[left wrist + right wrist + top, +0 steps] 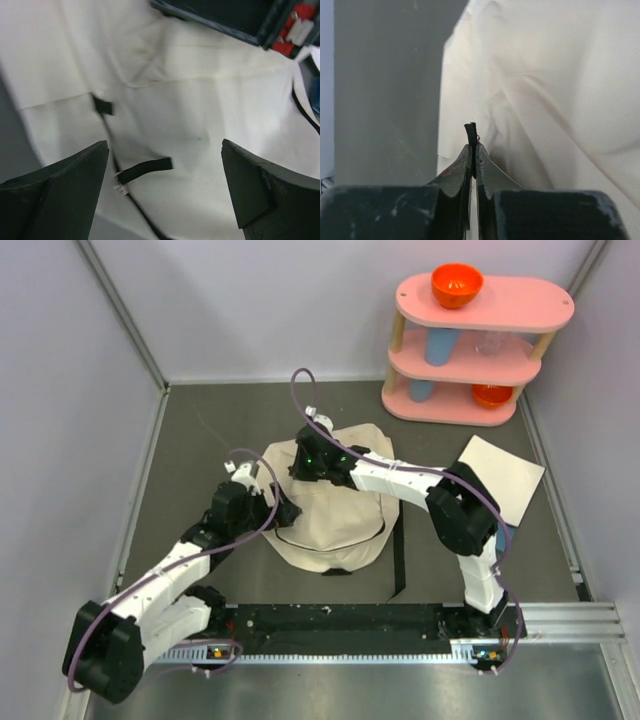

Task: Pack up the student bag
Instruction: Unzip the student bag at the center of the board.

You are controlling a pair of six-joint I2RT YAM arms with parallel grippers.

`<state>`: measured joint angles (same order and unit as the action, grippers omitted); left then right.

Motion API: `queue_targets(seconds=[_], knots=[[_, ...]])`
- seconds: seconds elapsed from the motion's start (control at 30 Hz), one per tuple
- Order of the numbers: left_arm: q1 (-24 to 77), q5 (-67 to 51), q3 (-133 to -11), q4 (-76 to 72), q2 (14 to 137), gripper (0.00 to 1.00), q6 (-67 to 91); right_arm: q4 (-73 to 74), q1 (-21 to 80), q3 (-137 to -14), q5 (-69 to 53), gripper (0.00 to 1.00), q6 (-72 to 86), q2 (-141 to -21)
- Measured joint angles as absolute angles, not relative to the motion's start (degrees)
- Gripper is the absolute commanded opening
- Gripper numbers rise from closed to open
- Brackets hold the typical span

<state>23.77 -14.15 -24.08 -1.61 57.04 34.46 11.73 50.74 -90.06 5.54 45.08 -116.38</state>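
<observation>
While the student bag [335, 525] lay flat mid-table between both arms, the right gripper [473, 150] was pressed together, pinching a thin black tab [471, 130] at its edge. The left gripper [164, 160] was spread wide over the canvas. Probably the opening step; the next move calls for a steady tab pull.

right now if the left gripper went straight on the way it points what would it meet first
Most likely the cream canvas of the student bag, close to a black strap tab. The left gripper is open and nothing else shows ahead, though depth is hard to judge.
</observation>
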Motion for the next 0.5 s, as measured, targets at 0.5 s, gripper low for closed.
queue_targets(seconds=[0.5], knots=[[15.6, -2.5, -23.3, 4.7, 61.4, 0.99, 35.5, 10.9, 46.3, -81.3, 6.3, 0.00, 44.1, -109.3]])
